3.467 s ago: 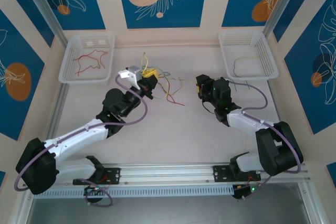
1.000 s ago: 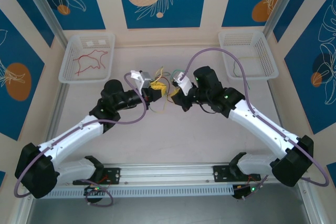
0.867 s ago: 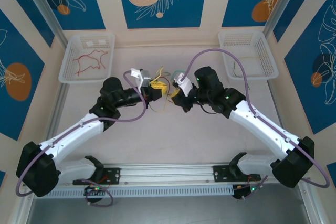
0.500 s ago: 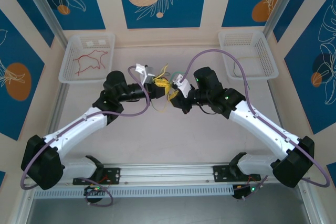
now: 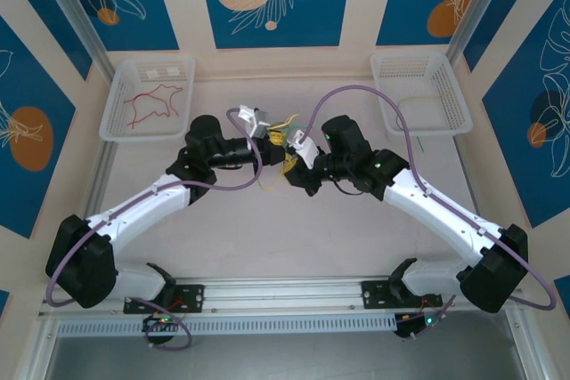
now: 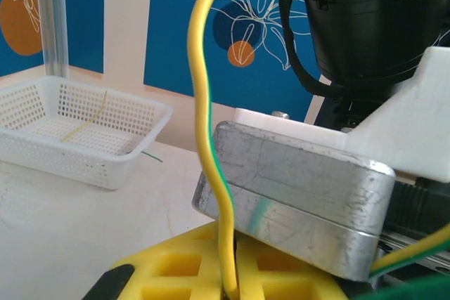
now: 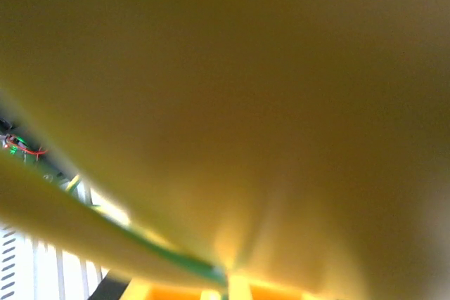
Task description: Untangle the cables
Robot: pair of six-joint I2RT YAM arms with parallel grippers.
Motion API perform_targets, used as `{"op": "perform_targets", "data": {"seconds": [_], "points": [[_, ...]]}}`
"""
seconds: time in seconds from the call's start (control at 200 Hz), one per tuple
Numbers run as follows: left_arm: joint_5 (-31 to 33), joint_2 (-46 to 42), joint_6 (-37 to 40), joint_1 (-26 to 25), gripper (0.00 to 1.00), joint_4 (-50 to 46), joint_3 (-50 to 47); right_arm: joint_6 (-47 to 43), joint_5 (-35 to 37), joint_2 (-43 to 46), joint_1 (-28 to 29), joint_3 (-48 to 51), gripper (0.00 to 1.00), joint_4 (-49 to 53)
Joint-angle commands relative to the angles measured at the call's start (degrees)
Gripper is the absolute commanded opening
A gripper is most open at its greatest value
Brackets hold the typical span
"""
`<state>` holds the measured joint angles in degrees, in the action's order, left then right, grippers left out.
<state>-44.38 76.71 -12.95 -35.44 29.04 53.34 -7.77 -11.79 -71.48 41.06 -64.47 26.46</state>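
The cables (image 5: 281, 127) form a small tangle of yellow-green and red wires lifted between my two grippers at the table's middle. My left gripper (image 5: 274, 138) is shut on a yellow-green cable (image 6: 211, 103); that cable rises straight up out of the seam of the yellow pads (image 6: 179, 268). My right gripper (image 5: 292, 169) sits just right of and below it, almost touching. In the right wrist view a green-striped cable (image 7: 176, 259) runs into the seam of its shut yellow pads (image 7: 281, 289); the remainder is a yellow blur. A loose strand (image 5: 267, 180) hangs below.
A white basket (image 5: 120, 122) at back left holds red wires (image 5: 151, 100). A second white basket (image 5: 450, 117) at back right holds a yellow-green wire (image 5: 417, 101). The right arm's silver camera box (image 6: 295, 201) is right against my left fingers.
The right arm swung in from the right and closed on the tangle. Over the last second the left gripper moved farther back and right, carrying the bundle with it.
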Motion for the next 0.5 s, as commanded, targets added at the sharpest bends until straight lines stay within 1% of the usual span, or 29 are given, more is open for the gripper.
{"op": "perform_targets", "data": {"seconds": [0.0,0.065,0.095,0.21,0.335,0.495], "points": [[-2.55,0.01,-0.90,-2.21,0.07,4.80,2.92,-1.22,-2.17,-0.41,1.56,-0.92,0.00,-3.86],[-1.62,-0.87,-0.27,-2.23,0.04,4.65,2.10,-0.14,-1.96,0.71,0.80,-0.25,0.00,-4.72],[-1.29,-1.30,0.10,-2.23,0.00,4.27,1.80,0.33,-1.83,1.22,0.25,0.04,0.00,-4.90],[-0.29,-2.75,1.39,-2.25,0.00,2.54,1.08,1.58,-1.89,3.94,-2.03,2.24,0.00,-5.96],[-0.70,-3.77,1.55,-2.17,0.00,1.71,0.80,2.56,-3.58,6.63,-4.86,4.05,0.00,-6.07],[-2.38,-3.98,0.13,-2.09,0.00,3.35,1.02,2.73,-5.27,7.86,-5.64,4.70,0.00,-6.02]]}}
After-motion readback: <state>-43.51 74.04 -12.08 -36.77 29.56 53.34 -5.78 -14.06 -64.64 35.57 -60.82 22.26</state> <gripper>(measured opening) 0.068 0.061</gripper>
